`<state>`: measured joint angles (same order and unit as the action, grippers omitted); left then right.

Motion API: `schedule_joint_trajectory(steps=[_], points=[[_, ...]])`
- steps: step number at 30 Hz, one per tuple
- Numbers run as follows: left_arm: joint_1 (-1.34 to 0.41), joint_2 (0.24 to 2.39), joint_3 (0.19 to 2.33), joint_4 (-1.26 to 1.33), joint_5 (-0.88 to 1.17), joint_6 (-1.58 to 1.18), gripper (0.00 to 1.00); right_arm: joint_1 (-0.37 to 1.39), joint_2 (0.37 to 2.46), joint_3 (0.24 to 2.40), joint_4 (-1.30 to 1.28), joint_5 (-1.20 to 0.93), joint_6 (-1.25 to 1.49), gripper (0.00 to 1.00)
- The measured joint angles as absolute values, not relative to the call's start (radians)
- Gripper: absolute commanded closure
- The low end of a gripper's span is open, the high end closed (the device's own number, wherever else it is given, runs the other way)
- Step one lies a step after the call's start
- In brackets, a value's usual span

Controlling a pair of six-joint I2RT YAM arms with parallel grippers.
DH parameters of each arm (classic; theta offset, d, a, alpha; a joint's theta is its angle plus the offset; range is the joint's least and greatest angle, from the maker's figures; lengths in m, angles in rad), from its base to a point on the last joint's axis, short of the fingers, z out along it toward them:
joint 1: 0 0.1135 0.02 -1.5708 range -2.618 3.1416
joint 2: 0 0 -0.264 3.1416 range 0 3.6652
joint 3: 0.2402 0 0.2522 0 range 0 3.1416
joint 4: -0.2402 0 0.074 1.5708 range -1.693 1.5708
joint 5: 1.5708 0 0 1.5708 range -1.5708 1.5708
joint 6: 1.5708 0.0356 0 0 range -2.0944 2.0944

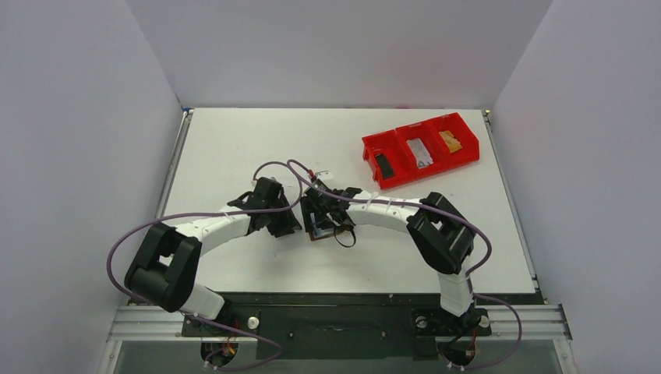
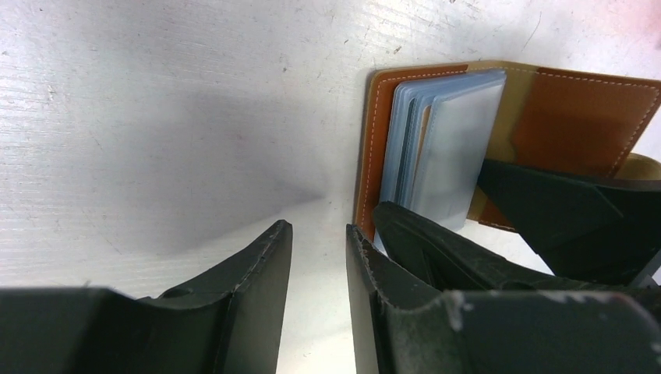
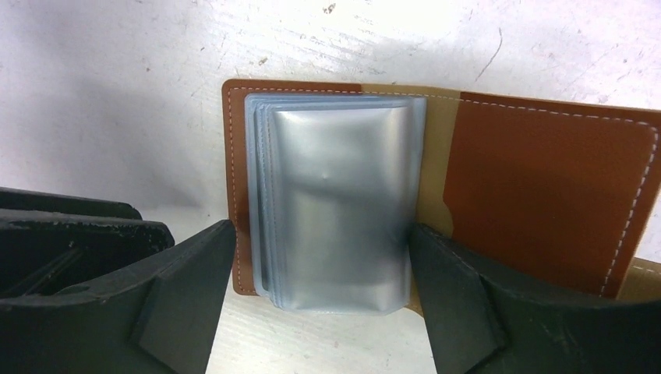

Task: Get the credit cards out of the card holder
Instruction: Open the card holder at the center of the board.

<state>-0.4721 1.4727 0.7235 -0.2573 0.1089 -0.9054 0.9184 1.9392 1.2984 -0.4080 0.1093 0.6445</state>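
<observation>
The card holder (image 3: pixel 546 187) lies open on the table (image 3: pixel 117 78) between the arms, the right gripper (image 3: pixel 319 234) wide open around its pale sleeves (image 3: pixel 343 195) and the left gripper (image 2: pixel 319 234) half open beside its edge, both empty — so the next move is probably to pinch one sleeve and draw a credit card out.

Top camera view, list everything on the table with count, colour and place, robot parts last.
table: one, white, beneath everything.
card holder: one, brown, lying open mid-table between the grippers.
sleeves: one stack, pale grey-blue, inside the card holder.
red bin: one, three compartments, table's far right.
black item, grey item, yellowish item: one each, one per bin compartment.
left gripper: one, black, open, left of the card holder.
right gripper: one, black, open, straddling the sleeves.
</observation>
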Motion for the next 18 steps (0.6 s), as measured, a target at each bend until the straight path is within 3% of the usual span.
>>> schedule_joint_trajectory(steps=[13, 15, 16, 18], points=[[-0.463, 1.486, 0.723, -0.258, 0.109, -0.906, 0.71, 0.951, 2.008, 1.382, -0.488, 0.211, 0.612, 0.29], [-0.457, 1.486, 0.723, -0.258, 0.109, -0.908, 0.71, 0.952, 2.01, 1.387, -0.495, 0.22, 0.612, 0.39], [-0.454, 1.486, 0.723, -0.258, 0.109, -0.909, 0.72, 0.953, 2.011, 1.389, -0.499, 0.222, 0.611, 0.5], [-0.448, 1.486, 0.723, -0.258, 0.109, -0.91, 0.72, 0.957, 2.014, 1.397, -0.51, 0.231, 0.606, 0.61]])
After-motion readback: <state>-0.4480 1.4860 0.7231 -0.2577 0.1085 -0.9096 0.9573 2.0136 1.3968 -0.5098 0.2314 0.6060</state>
